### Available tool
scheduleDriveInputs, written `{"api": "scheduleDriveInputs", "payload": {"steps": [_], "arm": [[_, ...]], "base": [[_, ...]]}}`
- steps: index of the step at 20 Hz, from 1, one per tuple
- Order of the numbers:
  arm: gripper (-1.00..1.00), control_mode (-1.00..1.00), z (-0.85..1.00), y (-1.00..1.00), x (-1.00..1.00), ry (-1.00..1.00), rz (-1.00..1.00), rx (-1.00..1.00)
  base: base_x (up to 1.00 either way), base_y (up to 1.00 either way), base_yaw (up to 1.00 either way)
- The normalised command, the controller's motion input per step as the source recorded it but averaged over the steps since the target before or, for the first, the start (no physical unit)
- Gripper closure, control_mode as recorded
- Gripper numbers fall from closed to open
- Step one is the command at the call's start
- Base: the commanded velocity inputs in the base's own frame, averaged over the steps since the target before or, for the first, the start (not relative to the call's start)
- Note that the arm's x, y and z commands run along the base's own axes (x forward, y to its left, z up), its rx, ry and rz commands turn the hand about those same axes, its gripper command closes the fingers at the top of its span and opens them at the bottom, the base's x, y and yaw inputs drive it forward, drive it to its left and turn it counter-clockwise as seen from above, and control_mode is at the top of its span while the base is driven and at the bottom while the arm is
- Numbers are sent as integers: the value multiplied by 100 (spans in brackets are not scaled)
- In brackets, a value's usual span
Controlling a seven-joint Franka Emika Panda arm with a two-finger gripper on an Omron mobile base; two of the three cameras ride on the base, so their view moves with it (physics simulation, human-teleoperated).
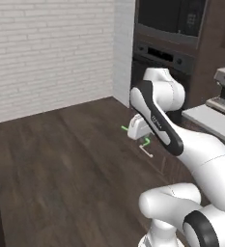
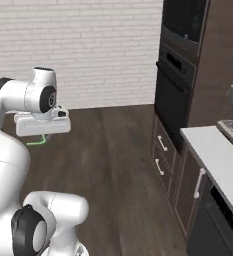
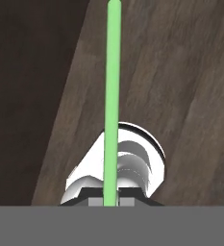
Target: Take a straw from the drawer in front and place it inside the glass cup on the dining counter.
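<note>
- The straw (image 3: 111, 96) is already in the robot's grip. In the hand view it runs dead straight across the picture, so its long axis lies crosswise to the gripper's own pointing direction, with the jaws pinched together partway along it.
- From the left base view, bits of green stick out on both sides of the gripper (image 1: 139, 131): a short end toward the brick wall and a curled bit lower down, which I'd guess is the bendy top.
- In the right base view the green shows just under the hand, which sits out over the dark wood floor (image 2: 108, 165), well away from the oven cabinet (image 2: 180, 75).
- No glass cup or dining counter anywhere in these shots, so my read is the carry part comes next.
- What matters later, I think: since the straw lies crosswise in the jaws, the hand will need to tip sideways over the cup to drop it in end first.
</note>
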Motion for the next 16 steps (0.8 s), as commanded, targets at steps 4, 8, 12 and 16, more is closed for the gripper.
{"api": "scheduleDriveInputs", "payload": {"steps": [4, 8, 12, 16], "arm": [[100, 100, 0, 0, 0, 0, 0, 0], [100, 100, 0, 0, 0, 0, 0, 0], [100, 100, 0, 0, 0, 0, 0, 0], [100, 100, 0, 0, 0, 0, 0, 0]], "base": [[100, 0, 35], [100, 0, 42], [100, 0, 42], [100, -4, 40]]}}
